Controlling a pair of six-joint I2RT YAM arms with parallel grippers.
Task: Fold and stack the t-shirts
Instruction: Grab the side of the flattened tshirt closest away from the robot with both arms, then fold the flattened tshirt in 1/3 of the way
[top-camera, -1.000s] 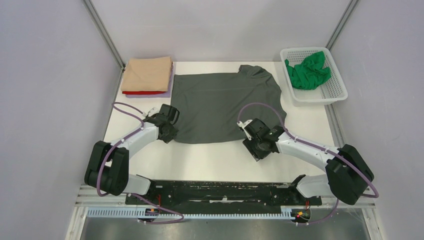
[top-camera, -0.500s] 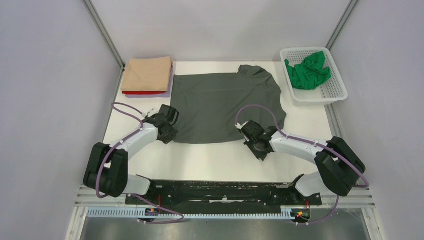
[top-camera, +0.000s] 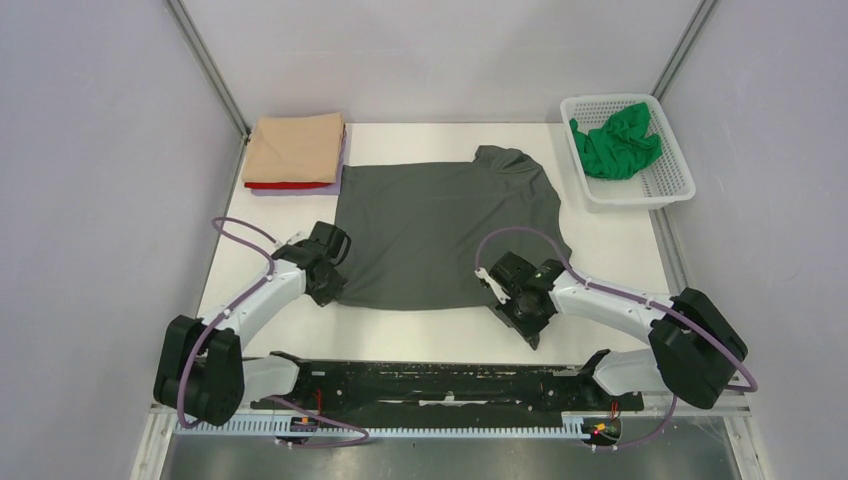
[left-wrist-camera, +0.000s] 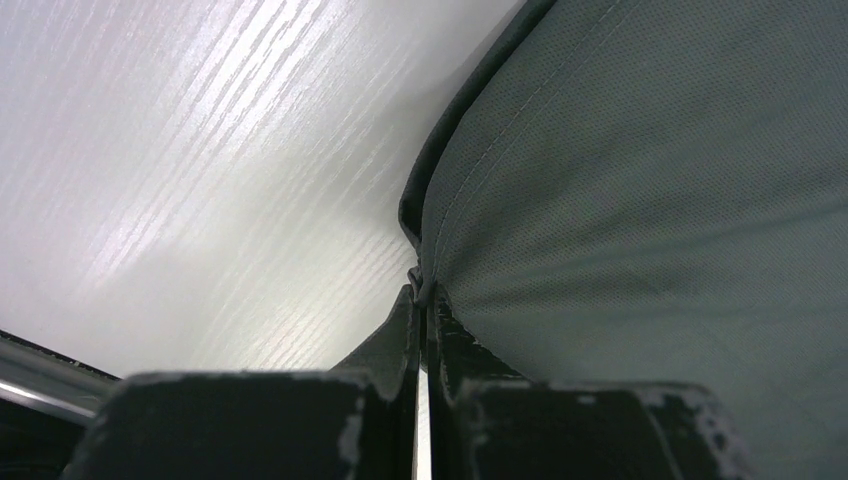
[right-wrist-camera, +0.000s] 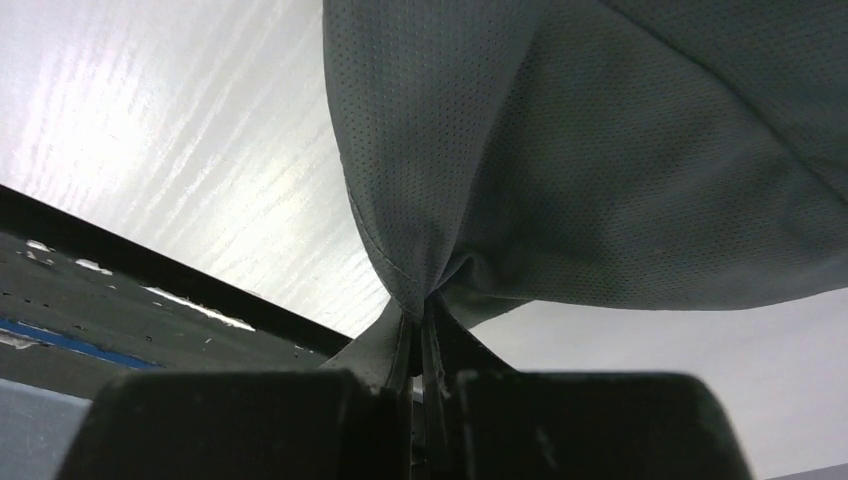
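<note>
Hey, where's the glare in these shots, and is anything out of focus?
Left wrist view: bright glare streaks across the table; the weave of the dark grey t-shirt is sharp, the left gripper blurry up close. Right wrist view: similar glare upper left, right gripper soft and dark. Top view: even light, faint shadows, all sharp.

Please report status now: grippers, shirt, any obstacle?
Both shut: left gripper and right gripper, on grey tee near corners. Tee spread out. Nothing on top of it.
</note>
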